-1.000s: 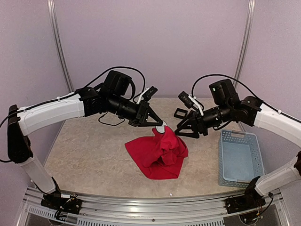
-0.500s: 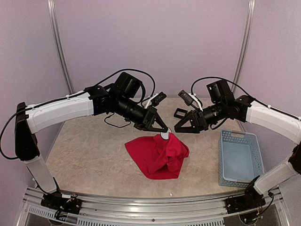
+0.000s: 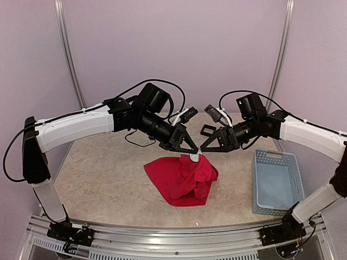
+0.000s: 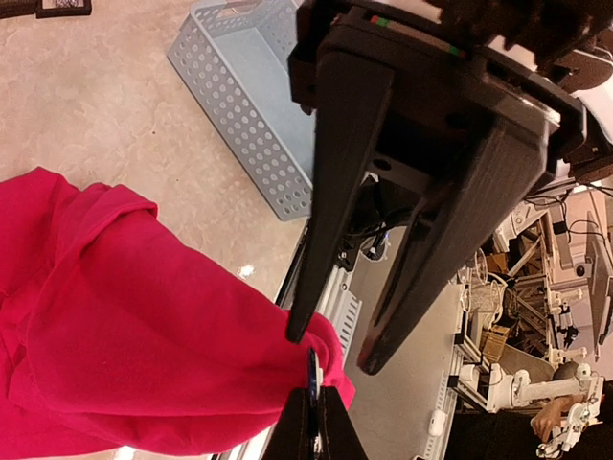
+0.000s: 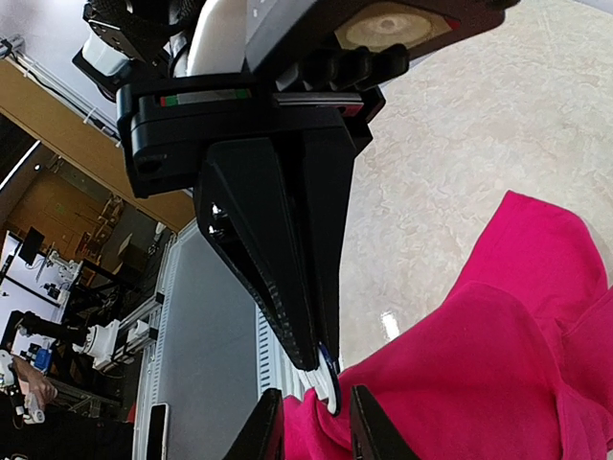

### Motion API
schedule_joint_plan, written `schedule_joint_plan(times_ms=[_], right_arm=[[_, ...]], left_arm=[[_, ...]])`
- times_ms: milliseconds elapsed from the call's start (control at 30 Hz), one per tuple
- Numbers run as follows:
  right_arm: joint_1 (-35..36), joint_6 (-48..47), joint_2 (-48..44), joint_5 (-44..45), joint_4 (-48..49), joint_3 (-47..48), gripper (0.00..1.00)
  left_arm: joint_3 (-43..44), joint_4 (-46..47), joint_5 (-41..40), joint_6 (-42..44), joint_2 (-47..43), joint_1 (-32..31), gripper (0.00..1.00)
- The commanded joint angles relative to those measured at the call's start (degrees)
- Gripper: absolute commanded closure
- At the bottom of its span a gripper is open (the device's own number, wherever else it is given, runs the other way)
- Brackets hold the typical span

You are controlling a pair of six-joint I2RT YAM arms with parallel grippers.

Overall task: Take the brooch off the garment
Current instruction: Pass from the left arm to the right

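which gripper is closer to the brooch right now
Left. The left gripper is shut on the brooch, pinching its edge at the top of the garment. The right gripper faces it with fingers apart on either side of the brooch, not visibly gripping it.

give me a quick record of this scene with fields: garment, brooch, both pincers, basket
garment: red, crumpled on the table, one peak pulled up
brooch: thin disc at that peak; pale face visible from above
left pincer: shut on the brooch
right pincer: open, fingers apart, tips at the peak, facing the left pincer
basket: pale blue, empty, right of the garment, not touching it
task state: brooch looks not yet free of the fabric
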Motion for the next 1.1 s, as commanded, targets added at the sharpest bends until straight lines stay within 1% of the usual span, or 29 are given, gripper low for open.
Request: schedule_joint_plan(times_ms=[0, 133, 200, 300, 400, 433, 500, 567, 600, 633, 667, 700, 767, 833, 900, 933, 967, 1067], right_arm=[[-0.2, -1.5, 2.5, -2.8, -1.7, 0.6, 0.78], [-0.2, -2.1, 3.0, -3.2, -1.8, 1.0, 0.79], [-0.2, -2.3, 3.3, -3.4, -2.1, 1.1, 0.81], [-0.2, -1.6, 3.3, -3.9, -1.4, 0.7, 0.87], [-0.2, -1.1, 2.9, -3.8, -0.7, 0.5, 0.99], [-0.2, -0.7, 2.7, -3.7, -0.1, 0.2, 1.0], [-0.2, 0.7, 2.2, -3.7, 1.8, -0.4, 1.0], [-0.2, 2.8, 1.3, -3.4, 4.3, -1.3, 1.0], [-0.2, 3.9, 0.7, -3.1, 5.7, -1.9, 1.0], [-0.2, 4.8, 0.2, -2.8, 7.6, -2.4, 1.0], [-0.2, 5.7, -0.3, -2.4, 8.8, -3.1, 1.0], [-0.2, 6.3, -0.7, -1.8, 9.8, -3.5, 1.0], [-0.2, 7.5, -1.6, -0.5, 11.5, -4.3, 1.0], [-0.2, 8.7, -2.6, 1.1, 13.2, -4.9, 1.0], [-0.2, 10.5, -3.7, 3.3, 16.1, -5.6, 1.0], [-0.2, 11.7, -4.4, 4.6, 17.7, -6.0, 1.0], [-0.2, 13.1, -5.1, 6.1, 19.8, -6.5, 1.0], [-0.2, 18.0, -7.8, 11.7, 26.9, -8.2, 1.0]], left_arm=[[2.5, -0.4, 1.2, 1.4, 1.5, -0.6, 1.0], [2.6, -0.3, 1.2, 1.7, 1.8, -0.6, 1.0], [2.5, -0.3, 1.1, 1.7, 1.9, -0.6, 1.0], [2.4, -0.3, 0.8, 1.9, 1.6, -0.7, 1.0], [2.3, 0.1, 0.4, 1.9, 1.5, -0.7, 1.0], [2.3, 0.2, 0.2, 1.8, 1.4, -0.8, 0.99], [2.2, 0.9, -0.4, 1.6, 1.4, -0.9, 0.95], [1.8, 2.0, -1.6, 1.2, 1.0, -0.9, 0.93], [1.5, 2.4, -2.5, 0.9, 0.8, -0.9, 0.89], [0.9, 3.3, -3.5, 0.7, 0.3, -0.8, 0.81], [0.3, 4.0, -4.5, 0.4, 0.0, -0.8, 0.67], [-0.5, 4.9, -5.6, 0.1, -0.9, -0.9, 0.58], [-2.1, 6.5, -7.6, -0.6, -2.1, -0.8, 0.43], [-3.9, 8.3, -10.1, -1.3, -3.9, -0.8, 0.24], [-6.2, 10.7, -13.8, -1.9, -5.8, -0.7, 0.1], [-7.5, 12.1, -16.3, -2.3, -7.4, -0.7, 0.05], [-8.9, 14.0, -18.3, -2.9, -8.4, -0.7, 0.02], [-13.1, 21.2, -21.8, -5.4, -12.4, -0.4, 0.01]])
